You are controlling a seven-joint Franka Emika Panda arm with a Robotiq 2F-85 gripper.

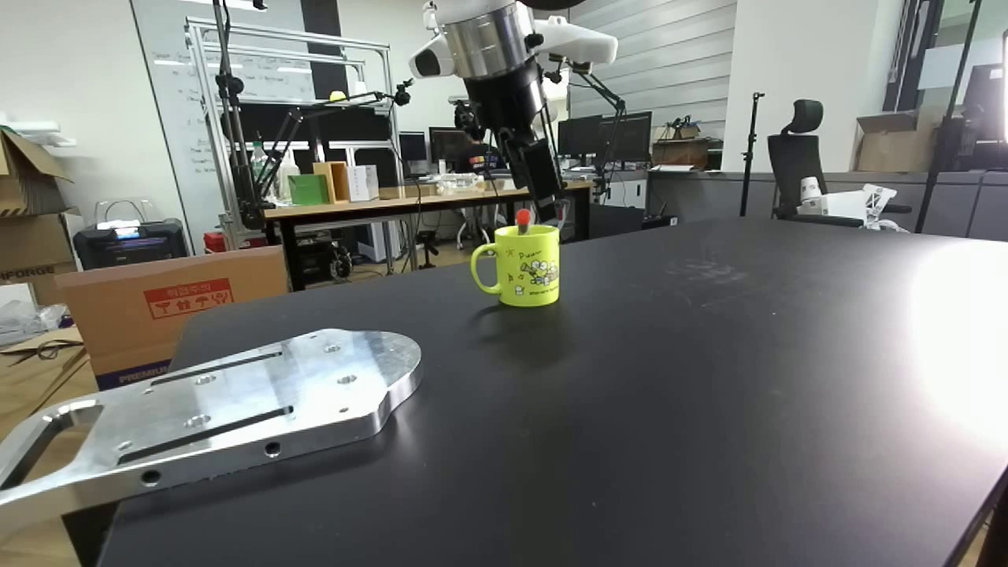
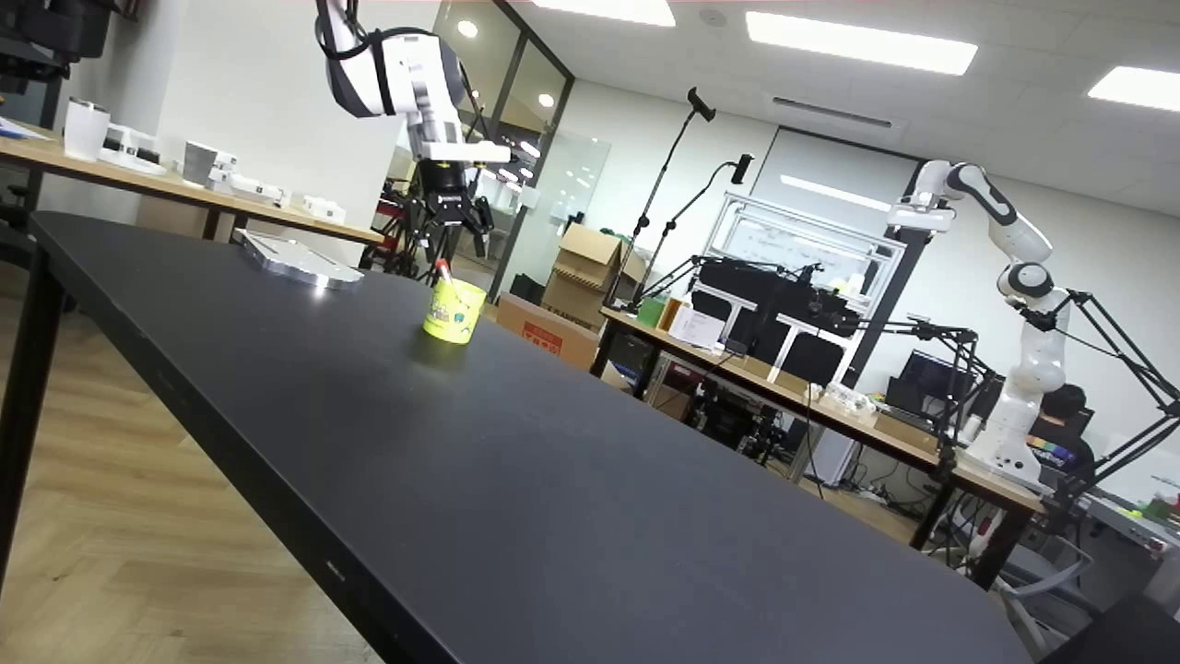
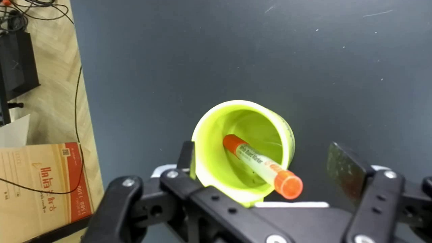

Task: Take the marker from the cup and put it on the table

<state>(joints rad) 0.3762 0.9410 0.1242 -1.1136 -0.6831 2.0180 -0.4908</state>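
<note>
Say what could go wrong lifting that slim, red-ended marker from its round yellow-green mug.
In the wrist view, the open black gripper has one finger beside the round yellow-green mug; descending could knock its rim. The slim, red-ended marker leans, little showing above that rim; a shallow grip may slip.

At lower left in an exterior view lies a slotted, silvery metal plate (image 1: 252,386); behind it stands a cardboard box (image 1: 157,335) with a red label (image 1: 189,298). Farther back, a green box (image 1: 309,190) sits near a white box (image 1: 362,183); a black office chair (image 1: 797,169) is at right. In the wrist view, a thin black cable (image 3: 76,113) passes across a printed carton (image 3: 30,172).
</note>
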